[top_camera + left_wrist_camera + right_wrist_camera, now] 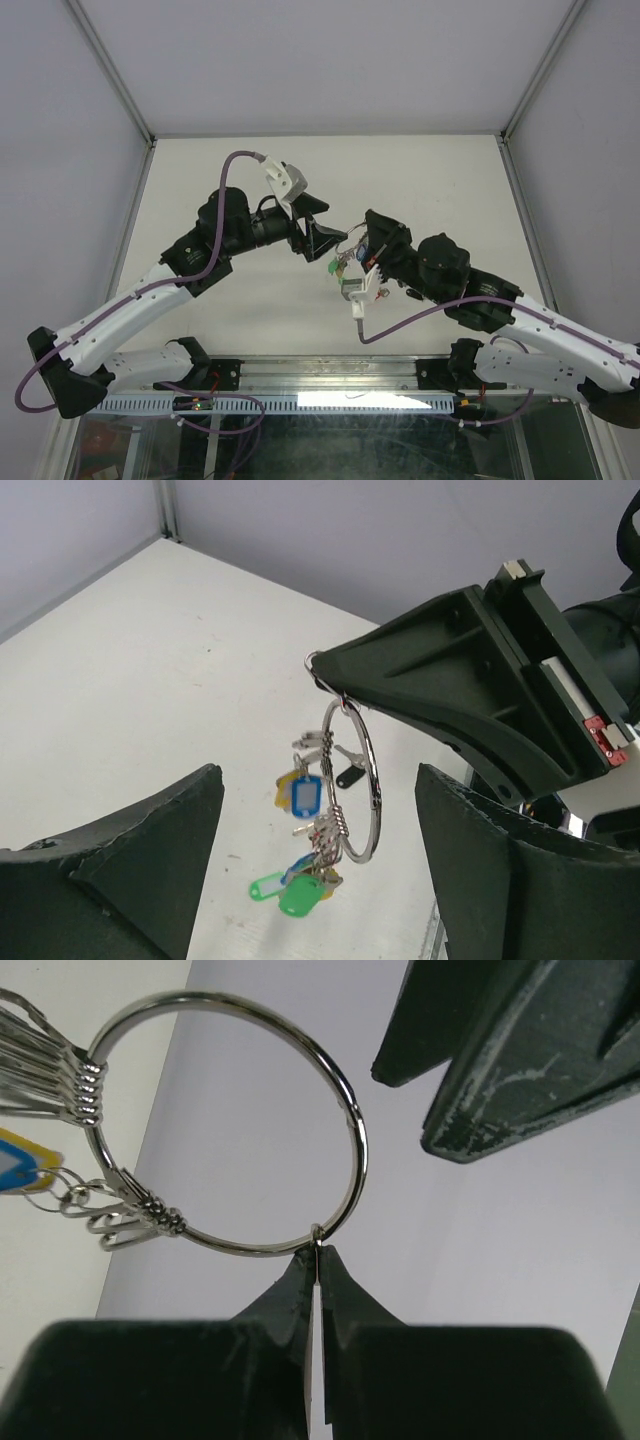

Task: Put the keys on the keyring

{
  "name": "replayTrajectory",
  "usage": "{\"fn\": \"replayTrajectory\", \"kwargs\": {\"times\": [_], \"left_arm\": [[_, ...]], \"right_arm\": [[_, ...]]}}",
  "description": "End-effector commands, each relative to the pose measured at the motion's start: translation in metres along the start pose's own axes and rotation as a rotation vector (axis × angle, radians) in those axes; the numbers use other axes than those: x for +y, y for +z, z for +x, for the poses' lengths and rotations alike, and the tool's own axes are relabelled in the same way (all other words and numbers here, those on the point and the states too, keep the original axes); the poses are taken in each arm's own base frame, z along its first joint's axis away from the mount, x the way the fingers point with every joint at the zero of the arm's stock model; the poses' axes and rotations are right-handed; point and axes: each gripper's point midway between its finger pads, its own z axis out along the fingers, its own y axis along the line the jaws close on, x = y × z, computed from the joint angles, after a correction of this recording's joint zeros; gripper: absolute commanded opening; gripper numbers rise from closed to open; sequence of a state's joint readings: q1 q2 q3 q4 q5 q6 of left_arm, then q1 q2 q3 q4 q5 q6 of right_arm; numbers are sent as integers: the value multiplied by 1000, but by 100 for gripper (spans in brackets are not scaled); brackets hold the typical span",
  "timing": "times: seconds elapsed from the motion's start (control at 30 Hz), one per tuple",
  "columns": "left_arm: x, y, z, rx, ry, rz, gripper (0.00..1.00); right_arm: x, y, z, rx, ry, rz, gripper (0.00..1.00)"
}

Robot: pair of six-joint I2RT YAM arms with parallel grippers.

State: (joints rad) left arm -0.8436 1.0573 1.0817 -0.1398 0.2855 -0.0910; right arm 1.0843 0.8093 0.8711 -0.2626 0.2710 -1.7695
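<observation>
My right gripper (318, 1252) is shut on the keyring (230, 1120), pinching the thin silver ring at its joint and holding it above the table. The ring (352, 780) hangs from the right gripper's tip (322, 668) with a bunch of small keys and blue (306, 795), yellow and green tags (293, 898). My left gripper (318, 815) is open and empty, its fingers (150, 850) wide on both sides of the hanging bunch. A key with a black tag (348, 777) shows behind the ring, apparently on the table. In the top view the ring (345, 265) hangs between both grippers.
A small red-tagged key (383, 292) and a dark one (412, 293) lie on the white table (250, 170) under the right arm. Grey walls with metal posts enclose the back and sides. A metal rail (330, 372) runs along the near edge.
</observation>
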Motion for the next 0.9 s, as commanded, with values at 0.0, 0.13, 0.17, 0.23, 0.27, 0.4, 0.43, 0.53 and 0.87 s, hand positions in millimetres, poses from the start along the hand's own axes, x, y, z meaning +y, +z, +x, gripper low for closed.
{"fn": "replayTrajectory", "kwargs": {"times": [0.0,0.13,0.17,0.23,0.27,0.4,0.43,0.53,0.87], "left_arm": [[-7,5,-32,-127,-14,27,76],[-11,12,-32,-114,-6,58,76],[-11,13,-32,-109,-5,65,76],[-13,16,-31,-98,-3,70,76],[-12,18,-29,-87,-1,66,76],[-10,23,-22,-56,10,39,76],[-10,24,-21,-50,12,35,76],[-9,29,-17,-30,19,24,74],[-2,40,1,81,100,-63,57]], "right_arm": [[-36,-17,7,-2,-19,76,0],[-36,-15,5,-10,-26,66,0],[-36,-14,4,-12,-28,63,0],[-35,-13,3,-17,-25,63,0],[-35,-12,3,-17,-24,64,0],[-35,-10,1,-24,-23,63,0],[-35,-9,1,-25,-22,64,0],[-33,-6,-1,-29,-24,56,0],[-35,-2,-4,-41,-23,61,0]]}}
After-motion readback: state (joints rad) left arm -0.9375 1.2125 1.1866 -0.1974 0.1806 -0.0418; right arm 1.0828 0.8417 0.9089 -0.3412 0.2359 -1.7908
